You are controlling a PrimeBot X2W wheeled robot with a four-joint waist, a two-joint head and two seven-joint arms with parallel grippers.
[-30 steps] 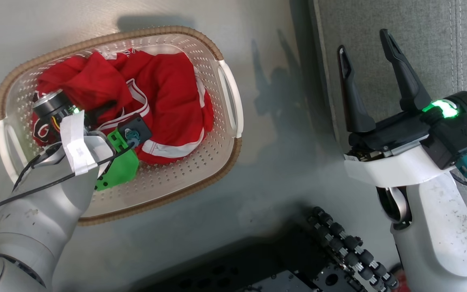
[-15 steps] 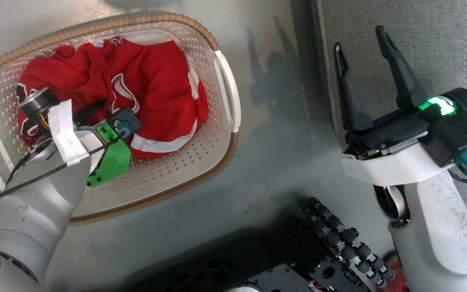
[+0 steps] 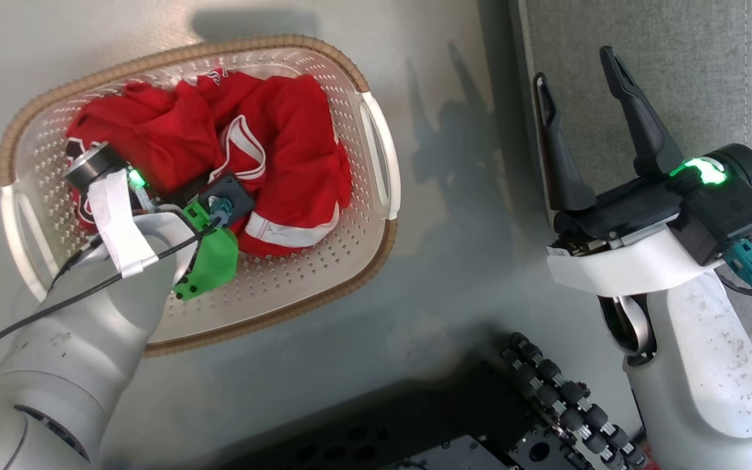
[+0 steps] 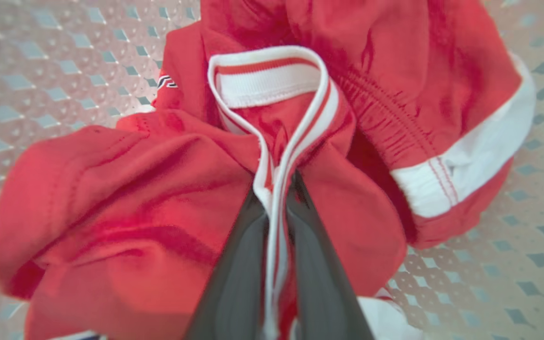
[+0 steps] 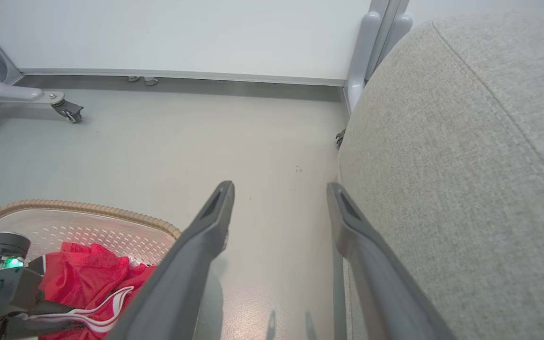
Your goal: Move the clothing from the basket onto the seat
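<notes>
Two garments: both pieces of the clothing [image 3: 271, 143] sit bunched up in the basket [image 3: 363, 274], which is on the floor, so nothing's on the seat [image 3: 643, 59] yet.
Step in hand: the grab. My left hand [image 4: 276, 208] is down in the pile and pinched together on a fold of striped trim.
Left hand state: clamped on the clothing, trim squeezed flat between the fingers [image 4: 239, 274].
Right hand state: my right hand [image 3: 578, 72] has its fingers wide apart, holding nothing, hanging over the seat's edge.
Next move, I reckon: lift straight up till the fabric clears the rim, then swing right to the cushion. The two pieces look tangled, so both might come up, or one could snag the basket wall.
Left wrist view: that's where the pinch shows, trim running right between my fingers. From the head, my own wrist hides it.
Right wrist view: gives the seat's rounded side [image 5: 465, 165], the floor [image 5: 182, 141] between and a corner of the basket [image 5: 88, 208].
</notes>
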